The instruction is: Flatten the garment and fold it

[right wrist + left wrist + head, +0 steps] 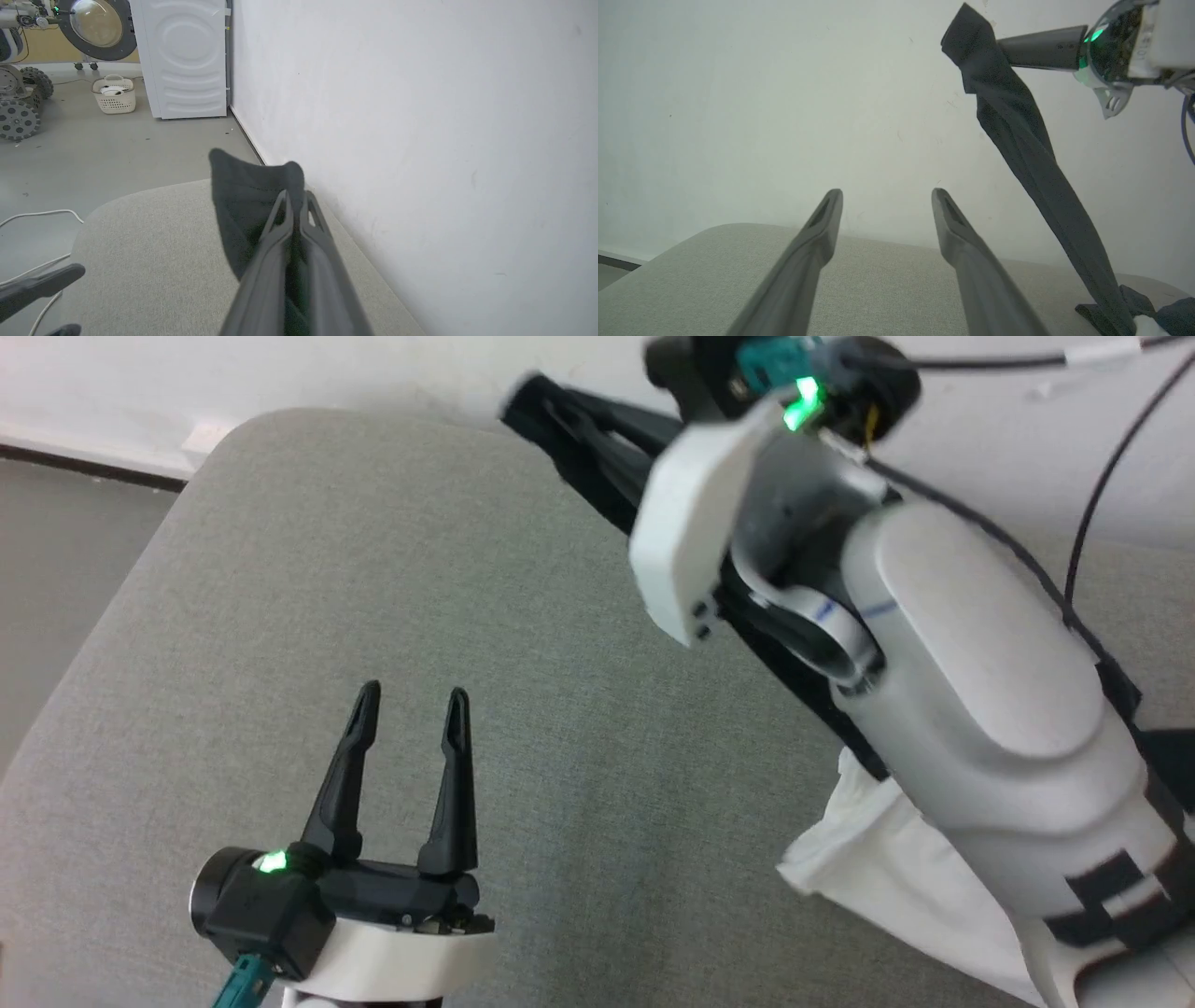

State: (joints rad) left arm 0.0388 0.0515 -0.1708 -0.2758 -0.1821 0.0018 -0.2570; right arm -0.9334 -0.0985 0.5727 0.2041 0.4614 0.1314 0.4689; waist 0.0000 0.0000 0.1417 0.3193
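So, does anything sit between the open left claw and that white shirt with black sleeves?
Nothing visible: bare grey padded surface separates the left gripper from the white shirt with black sleeves, which hangs from the right gripper.

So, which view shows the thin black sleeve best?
The left wrist view: the thin black fabric sleeve hangs whole from the right gripper to the grey cushion. The right wrist view shows its pinched end; the head view, a blurred stretch.

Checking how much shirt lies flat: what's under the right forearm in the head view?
A crumpled white part of the garment pokes out from beneath the forearm, lying on the grey cushion. The rest of it there is covered by the arm.
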